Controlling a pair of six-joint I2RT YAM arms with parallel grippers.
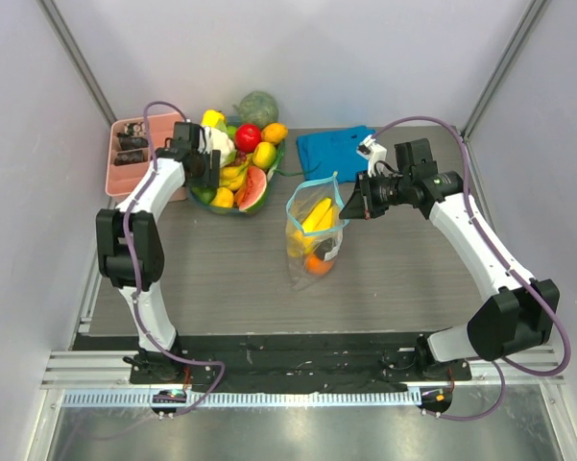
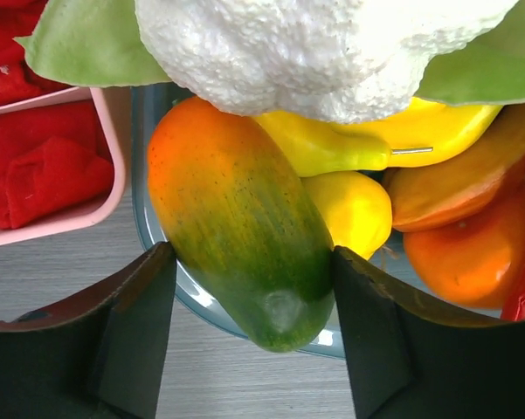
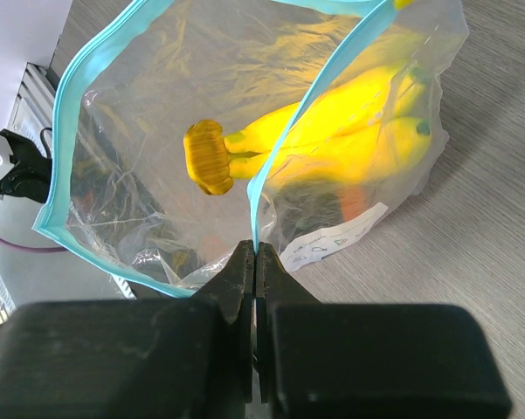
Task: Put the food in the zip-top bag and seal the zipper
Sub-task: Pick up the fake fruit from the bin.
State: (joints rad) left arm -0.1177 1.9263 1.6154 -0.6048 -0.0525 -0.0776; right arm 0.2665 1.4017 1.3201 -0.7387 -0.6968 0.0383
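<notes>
**Bag pinched open at right, left arm over the fruit bowl**

At the far left of the table (image 1: 221, 279) stands a pink tray (image 1: 125, 165). The top view shows dark items in it, and the left wrist view shows red pieces.

Just beside the tray is the bowl (image 2: 142, 201), heaped with toy produce. The left gripper (image 2: 253, 262) hangs over it, jaws spread wide on either side of a green-and-orange fruit (image 2: 236, 227) that juts over the bowl's rim. Whether the fingers touch the fruit cannot be told. A white cauliflower (image 2: 332, 52) lies on top of the heap, partly covering the yellow and orange pieces behind. A red apple (image 1: 248, 136) and a lemon (image 1: 264, 155) also sit in the bowl, and a watermelon slice (image 1: 254, 189) is at its right edge. A green melon (image 1: 257, 108) stands behind the bowl.

Near the middle of the table the zip-top bag (image 1: 298, 259) has its mouth gaping. Inside it are a banana bunch (image 3: 349, 131) and, lower down, an orange (image 1: 318, 265).

The zipper (image 3: 56, 148) is unsealed, its two teal strips well apart. The right gripper (image 3: 255, 253) has its jaws pressed together on the nearer strip, holding that side of the mouth up.

Behind the right gripper, towards the far wall, lies a folded blue cloth (image 1: 331, 152).
</notes>
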